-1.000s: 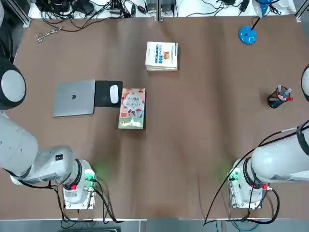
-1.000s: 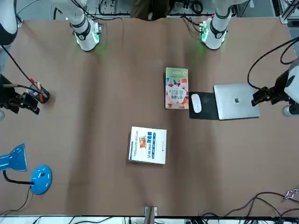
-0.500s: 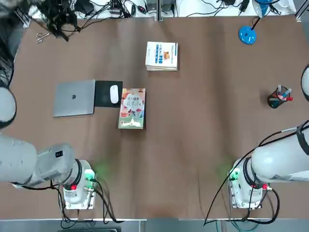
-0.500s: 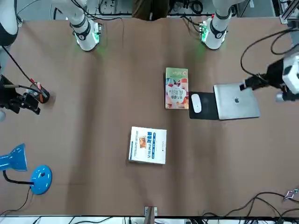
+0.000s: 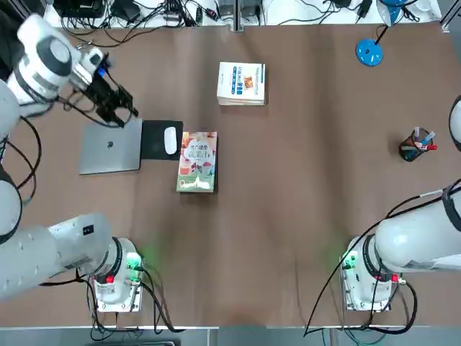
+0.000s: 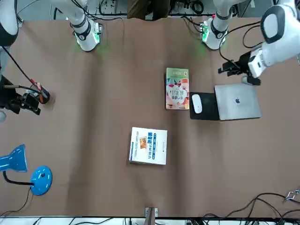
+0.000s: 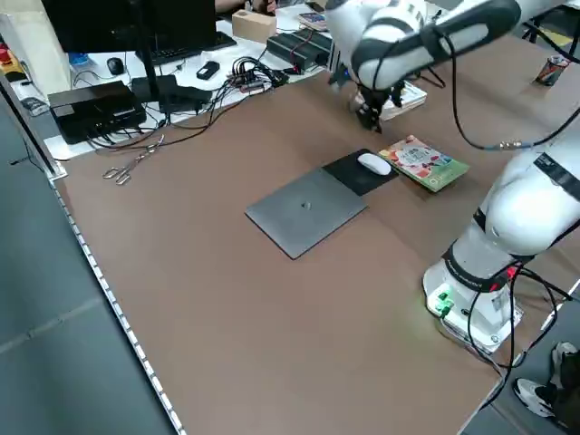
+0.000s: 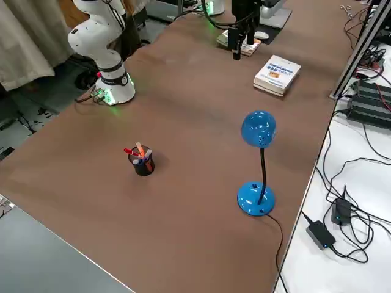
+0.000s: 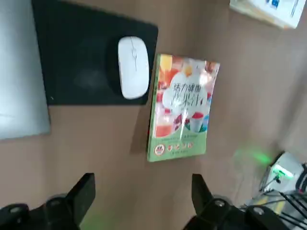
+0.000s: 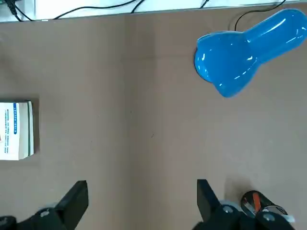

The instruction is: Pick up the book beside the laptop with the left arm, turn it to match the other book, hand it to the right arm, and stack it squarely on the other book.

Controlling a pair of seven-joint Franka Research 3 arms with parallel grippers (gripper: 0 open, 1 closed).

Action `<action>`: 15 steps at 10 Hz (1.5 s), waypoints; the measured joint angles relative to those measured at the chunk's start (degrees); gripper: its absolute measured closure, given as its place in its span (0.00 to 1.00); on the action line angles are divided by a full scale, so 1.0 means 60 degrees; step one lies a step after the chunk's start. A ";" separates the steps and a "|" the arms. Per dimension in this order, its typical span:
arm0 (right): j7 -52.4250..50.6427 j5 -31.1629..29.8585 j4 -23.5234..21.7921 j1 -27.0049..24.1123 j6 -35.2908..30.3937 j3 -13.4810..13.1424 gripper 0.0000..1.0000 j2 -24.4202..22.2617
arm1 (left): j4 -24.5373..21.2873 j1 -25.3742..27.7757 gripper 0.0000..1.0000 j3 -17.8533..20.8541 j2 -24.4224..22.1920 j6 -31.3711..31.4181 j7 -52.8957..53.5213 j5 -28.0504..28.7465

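The left gripper [image 5: 125, 119] is seen above the laptop [image 5: 110, 147], fingers apart, nothing held; the right gripper [image 6: 35, 105] is parked near the pen cup [image 5: 415, 146], fingers apart; the peach-and-green book [image 5: 197, 161] is laid beside the mouse pad [image 5: 156, 150]; the white-covered book [image 5: 241, 83] is placed well apart from it.

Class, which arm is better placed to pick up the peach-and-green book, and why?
Probably the left: its open claw hangs near the laptop, close to the book; the right claw is far across the table.
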 joint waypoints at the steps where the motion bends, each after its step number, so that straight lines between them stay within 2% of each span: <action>1: 0.0000 0.0000 0.0000 0.0000 0.0000 0.0000 0.00 0.0000 | -0.0622 -0.0038 0.11 -0.0065 0.0004 0.0366 0.0514 -0.0356; 2: 0.0000 0.0000 0.0000 0.0000 0.0000 0.0000 0.00 0.0000 | -0.1117 -0.0246 0.12 -0.0152 0.0003 0.0746 0.0785 -0.0673; 5: 0.0000 0.0000 -0.0001 0.0016 0.0000 0.0008 0.00 0.0002 | -0.2135 -0.1761 0.14 -0.0324 0.0082 0.2436 0.0823 -0.1540; 6: 0.0000 0.0000 -0.0002 0.0016 0.0000 0.0009 0.00 0.0004 | -0.2270 -0.1828 0.14 -0.0416 0.0345 0.2579 0.0897 -0.1606; 8: 0.0000 0.0000 -0.0005 0.0013 0.0000 0.0006 0.00 0.0008 | -0.2287 -0.1815 0.14 -0.0665 0.1414 0.3244 0.1581 -0.2483; 11: 0.0001 0.0000 -0.0013 0.0009 -0.0044 0.0001 0.00 0.0021 | -0.2226 -0.1845 0.14 -0.1744 0.3156 0.4759 0.3321 -0.5279; 12: 0.0001 0.0000 -0.0013 0.0006 -0.0070 -0.0002 0.00 0.0025 | -0.2164 -0.1868 0.14 -0.1926 0.3558 0.4907 0.3812 -0.5905; 15: 0.0001 0.0000 -0.0013 -0.0005 -0.0075 -0.0008 0.00 0.0028 | -0.1993 -0.1866 0.14 -0.2018 0.4131 0.4958 0.4223 -0.6315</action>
